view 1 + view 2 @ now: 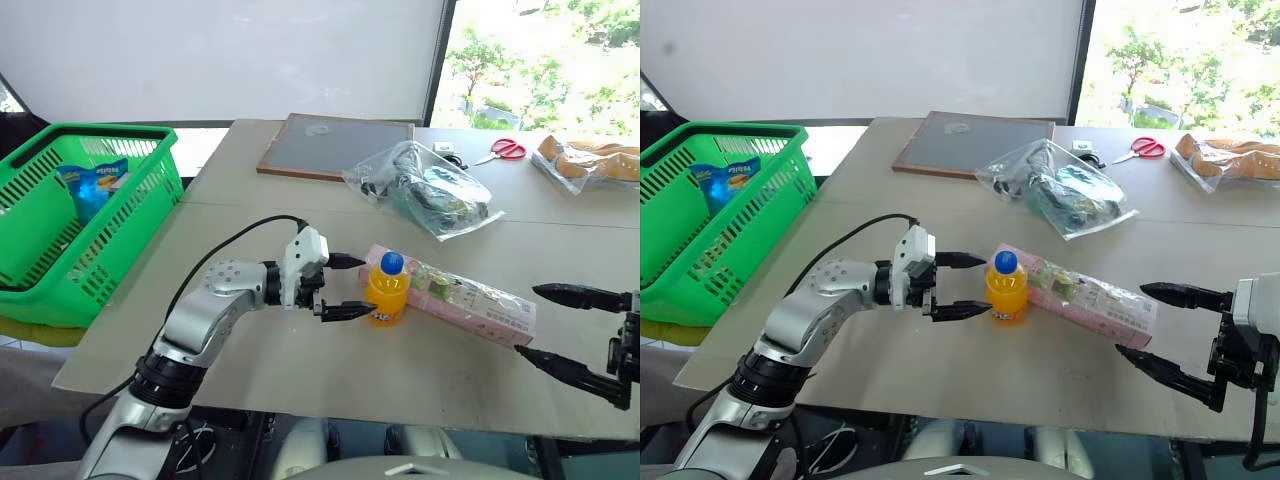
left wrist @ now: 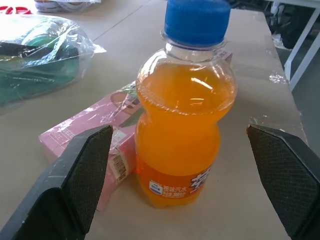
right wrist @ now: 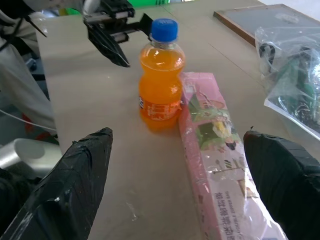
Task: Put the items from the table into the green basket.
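Left wrist view: your orange bottle (image 2: 182,125) stands upright, blue cap up, dead ahead between the spread fingers (image 2: 82,172) of the left gripper (image 1: 345,286), not yet touched. It sits mid-table, just right of that gripper, with the pink box (image 1: 455,293) touching or nearly touching its far-right side. The box's long axis runs from the bottle toward the near right, ending close to the right gripper (image 1: 560,327), whose fingers also stand wide apart, holding nothing. Left arm is nearer the bottle, so you'd likely close there first. Bottle: smooth clear plastic, waisted, glossy label, may slip. Box: flat printed card. Table (image 1: 300,370): pale matte wood. Green basket (image 1: 120,215), slotted plastic, sits well off to the far left, with a blue packet (image 1: 95,185) inside
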`<state>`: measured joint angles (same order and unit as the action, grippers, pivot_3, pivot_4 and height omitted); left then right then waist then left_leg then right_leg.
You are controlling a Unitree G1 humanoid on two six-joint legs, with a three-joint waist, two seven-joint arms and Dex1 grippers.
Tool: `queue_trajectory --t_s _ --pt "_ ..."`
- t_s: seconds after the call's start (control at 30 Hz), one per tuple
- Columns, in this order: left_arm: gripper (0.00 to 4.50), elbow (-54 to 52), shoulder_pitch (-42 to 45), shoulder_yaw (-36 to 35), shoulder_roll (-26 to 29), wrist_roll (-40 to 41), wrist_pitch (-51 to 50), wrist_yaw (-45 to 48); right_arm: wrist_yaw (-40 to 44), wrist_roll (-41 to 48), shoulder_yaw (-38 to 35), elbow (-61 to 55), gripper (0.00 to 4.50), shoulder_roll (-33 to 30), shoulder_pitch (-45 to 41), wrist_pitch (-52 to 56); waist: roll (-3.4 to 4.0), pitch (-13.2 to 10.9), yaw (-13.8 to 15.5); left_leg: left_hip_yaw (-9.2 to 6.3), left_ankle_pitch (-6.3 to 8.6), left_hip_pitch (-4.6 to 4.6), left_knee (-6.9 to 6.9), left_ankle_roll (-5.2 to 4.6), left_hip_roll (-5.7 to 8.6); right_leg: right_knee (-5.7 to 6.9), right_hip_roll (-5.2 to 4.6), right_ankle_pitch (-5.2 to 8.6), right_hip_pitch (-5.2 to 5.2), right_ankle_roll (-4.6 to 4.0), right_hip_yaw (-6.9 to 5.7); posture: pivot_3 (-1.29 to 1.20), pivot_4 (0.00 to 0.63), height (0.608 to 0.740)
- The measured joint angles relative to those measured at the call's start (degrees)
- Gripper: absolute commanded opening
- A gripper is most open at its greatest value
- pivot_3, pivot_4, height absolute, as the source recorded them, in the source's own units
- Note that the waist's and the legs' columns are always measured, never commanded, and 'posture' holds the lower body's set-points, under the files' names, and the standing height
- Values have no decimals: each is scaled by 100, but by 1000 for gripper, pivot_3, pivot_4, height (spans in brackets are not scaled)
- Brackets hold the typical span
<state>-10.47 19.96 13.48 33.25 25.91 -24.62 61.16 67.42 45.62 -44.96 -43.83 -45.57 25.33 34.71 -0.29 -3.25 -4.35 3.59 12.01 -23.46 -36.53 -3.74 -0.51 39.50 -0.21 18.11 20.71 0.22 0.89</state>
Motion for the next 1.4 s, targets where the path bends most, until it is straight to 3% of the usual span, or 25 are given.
queue_trajectory --t_s 0.47,0.77,0.8,0.9,1.03,1.23,1.4 --pt "4500 641 161 307 -488 -620 275 104 -149 4 397 151 4445 -230 -206 -267 -11 -7 10 -1 0 -5 5 0 0 -11 -1 -3 2 -4 0 -242 52 740" --pt "4500 1012 438 439 -706 -780 419 278 182 14 1138 1114 4445 -788 -1325 -413 -17 -11 -135 0 0 -10 5 -1 0 -14 1 -9 5 -13 0 -248 47 740" --pt "3945 1049 467 449 -703 -781 417 313 240 22 1181 1267 4500 -886 -1515 -413 -17 -11 -145 0 0 -10 5 -1 0 -14 2 -9 5 -12 0 -246 47 740" --pt "2949 1112 501 457 -706 -777 431 401 368 30 1320 1505 4500 -1036 -1843 -415 -18 -11 -139 -1 0 -9 5 -1 0 -14 3 -8 4 -11 0 -240 47 740" --pt "2906 1109 491 436 -713 -761 461 420 441 28 1634 1691 4500 -1051 -2209 -417 -18 -11 -139 -1 0 -10 4 -1 0 -14 2 -9 4 -10 0 -214 44 740" --pt "2906 613 403 -603 -514 138 -506 40 307 16 2288 2054 4500 -1044 -3130 -326 -34 -27 -155 -2 0 -16 4 0 -4 -7 2 -11 16 -13 0 -110 36 740" --pt "2906 199 399 -1732 -104 572 -1113 -694 -119 -273 3018 2832 4500 -603 -4594 -380 -41 -31 -31 -6 -1 -18 5 1 -4 -5 2 -13 17 -15 -5 -15 24 740"
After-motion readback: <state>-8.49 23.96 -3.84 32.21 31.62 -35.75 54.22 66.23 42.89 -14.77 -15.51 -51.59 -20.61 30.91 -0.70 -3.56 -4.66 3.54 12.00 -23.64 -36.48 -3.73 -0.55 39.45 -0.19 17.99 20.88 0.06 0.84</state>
